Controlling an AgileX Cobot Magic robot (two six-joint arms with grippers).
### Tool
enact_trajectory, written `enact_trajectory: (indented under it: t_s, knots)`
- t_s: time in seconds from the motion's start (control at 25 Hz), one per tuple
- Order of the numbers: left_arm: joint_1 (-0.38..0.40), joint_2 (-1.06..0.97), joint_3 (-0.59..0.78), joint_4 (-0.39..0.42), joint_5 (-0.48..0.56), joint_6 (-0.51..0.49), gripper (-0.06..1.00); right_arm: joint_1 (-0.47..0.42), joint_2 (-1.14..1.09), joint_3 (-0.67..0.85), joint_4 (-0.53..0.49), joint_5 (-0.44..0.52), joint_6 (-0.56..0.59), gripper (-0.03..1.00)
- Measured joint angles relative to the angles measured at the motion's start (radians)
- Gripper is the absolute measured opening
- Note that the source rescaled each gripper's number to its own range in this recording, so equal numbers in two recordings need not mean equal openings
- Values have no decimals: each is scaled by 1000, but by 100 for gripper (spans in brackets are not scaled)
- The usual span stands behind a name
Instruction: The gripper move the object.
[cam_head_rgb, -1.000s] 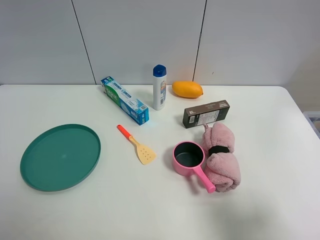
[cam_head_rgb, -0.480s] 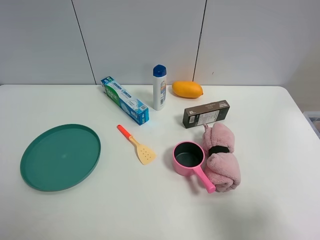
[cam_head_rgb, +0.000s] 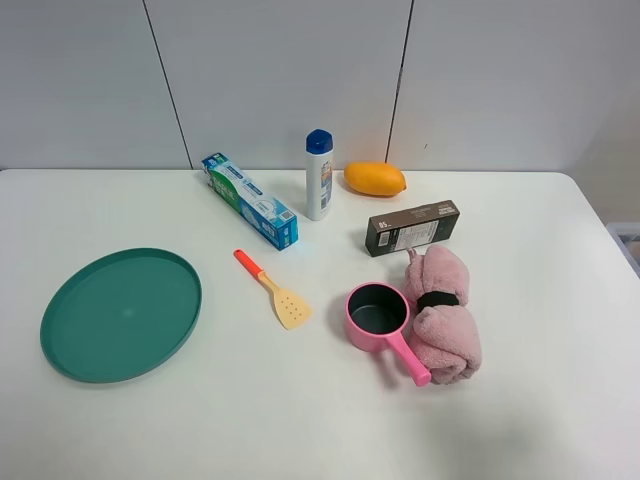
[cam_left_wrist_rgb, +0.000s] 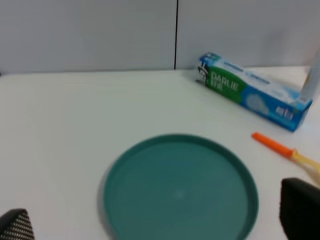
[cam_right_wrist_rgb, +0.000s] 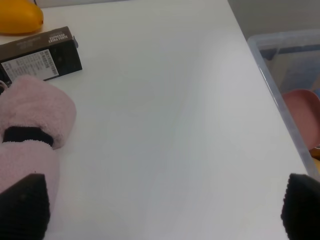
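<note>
The white bottle (cam_head_rgb: 319, 176) with a dark blue cap stands upright at the back middle of the table, between the toothpaste box (cam_head_rgb: 249, 200) and an orange mango (cam_head_rgb: 375, 178). Neither arm shows in the exterior high view. In the left wrist view the left gripper (cam_left_wrist_rgb: 157, 220) is open and empty above the green plate (cam_left_wrist_rgb: 180, 187), with its black fingertips (cam_left_wrist_rgb: 300, 212) far apart. A sliver of the bottle (cam_left_wrist_rgb: 312, 80) shows at that view's edge. The right gripper (cam_right_wrist_rgb: 160, 207) is open and empty over bare table beside the pink towel (cam_right_wrist_rgb: 30, 140).
A green plate (cam_head_rgb: 122, 312) lies at the left. An orange-handled spatula (cam_head_rgb: 274, 290), a pink cup (cam_head_rgb: 380, 316), a rolled pink towel (cam_head_rgb: 442, 312) and a dark box (cam_head_rgb: 411, 227) lie mid-table. A clear bin (cam_right_wrist_rgb: 287, 85) stands off the table's right edge.
</note>
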Motion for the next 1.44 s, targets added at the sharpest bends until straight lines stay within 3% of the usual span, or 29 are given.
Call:
enact_trajectory:
  t_s: [0.24,0.84,1.12,1.44]
  knots:
    - [0,0,50,0,54,0,99,0,0,0,0,0,0,100]
    - [1,-1,54,0,57,0,99,0,0,0,0,0,0,100]
    - [62,-1,54,0,57,0,99,0,0,0,0,0,0,100]
    - [68,-1,54,0,57,1,99,0,0,0,0,0,0,100]
